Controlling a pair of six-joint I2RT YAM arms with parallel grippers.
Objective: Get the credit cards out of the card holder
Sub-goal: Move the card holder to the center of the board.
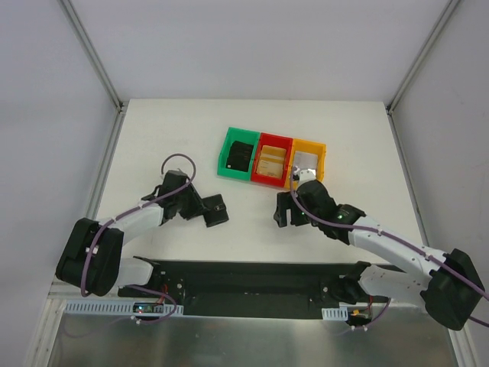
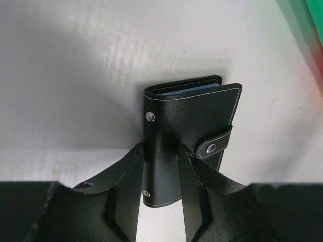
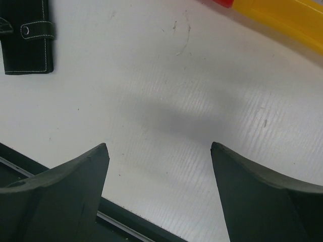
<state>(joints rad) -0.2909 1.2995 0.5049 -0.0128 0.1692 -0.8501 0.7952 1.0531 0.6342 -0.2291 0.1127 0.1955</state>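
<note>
The card holder (image 2: pixel 194 118) is a small black stitched wallet, folded, with its snap tab (image 2: pixel 214 146) across the edge and grey-blue card edges showing at its far end. My left gripper (image 2: pixel 161 166) is shut on its near cover edge. In the top view the left gripper (image 1: pixel 205 208) and the card holder (image 1: pixel 218 212) are left of centre. My right gripper (image 3: pixel 157 147) is open and empty over bare table; in the top view the right gripper (image 1: pixel 285 213) is to the wallet's right. The card holder also shows in the right wrist view (image 3: pixel 28 38).
Three joined bins stand at the back: green bin (image 1: pixel 228 138) holding a black item, red bin (image 1: pixel 275 138) with tan pieces, yellow bin (image 1: pixel 311 145) with a silvery item. The yellow bin (image 3: pixel 282 20) is close to the right gripper. A black base plate (image 1: pixel 244 279) lies along the near edge.
</note>
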